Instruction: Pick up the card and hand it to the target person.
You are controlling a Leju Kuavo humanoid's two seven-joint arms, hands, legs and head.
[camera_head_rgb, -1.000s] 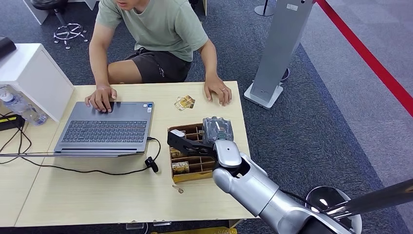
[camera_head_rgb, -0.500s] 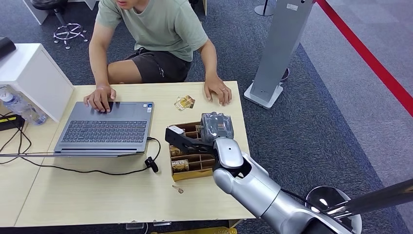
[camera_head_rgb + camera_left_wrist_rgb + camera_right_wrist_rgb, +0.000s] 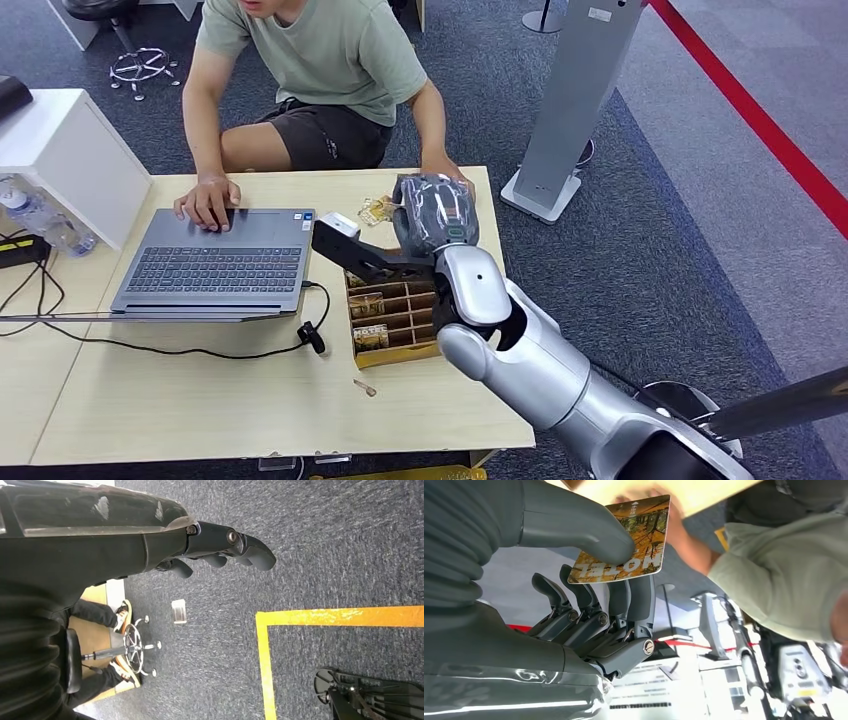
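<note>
Tabletop point(image 3: 200, 400): carries laptop point(image 3: 215, 262) and divided box point(image 3: 392, 318).
Person point(image 3: 330, 60): seated at far edge.
Right hand point(image 3: 432, 212): raised above box, pinching card point(image 3: 629, 540) between thumb and fingers.
Left hand point(image 3: 220, 547): fingers curled, holding nothing.

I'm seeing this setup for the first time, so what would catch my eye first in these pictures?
The silver right arm reaching over the wooden table, its right hand raised toward the seated person. Close up, that hand pinches a HOTEL card between thumb and fingers. Then the open laptop under the person's hand, and the compartment box of cards beside it.
</note>
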